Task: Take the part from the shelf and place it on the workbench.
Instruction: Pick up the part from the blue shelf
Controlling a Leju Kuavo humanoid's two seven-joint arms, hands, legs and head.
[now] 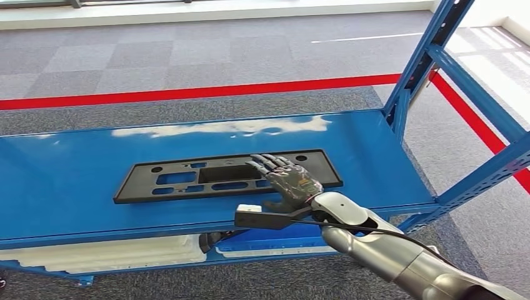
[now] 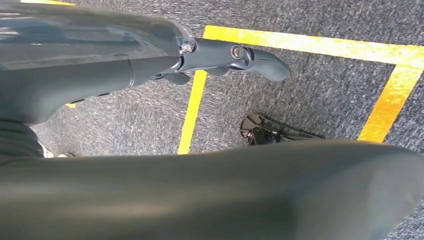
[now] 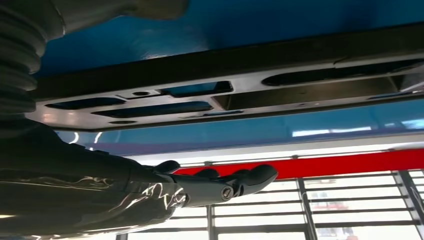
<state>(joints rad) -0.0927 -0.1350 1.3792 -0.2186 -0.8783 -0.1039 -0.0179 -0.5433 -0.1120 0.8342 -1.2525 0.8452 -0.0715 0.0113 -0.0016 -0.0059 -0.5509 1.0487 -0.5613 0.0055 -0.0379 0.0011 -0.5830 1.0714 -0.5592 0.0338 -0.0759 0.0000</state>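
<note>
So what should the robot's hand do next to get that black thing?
Probably lower the right hand and close its fingers on the black part. The fingers are spread over the part, which lies flat on the blue shelf, not yet gripped.

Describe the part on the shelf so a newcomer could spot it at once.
Find the blue shelf in front of the robot. Flat on its top level lies the black part, a long rectangular panel full of cutouts. The right hand hovers over its right end; nothing else lies on that level.
</note>
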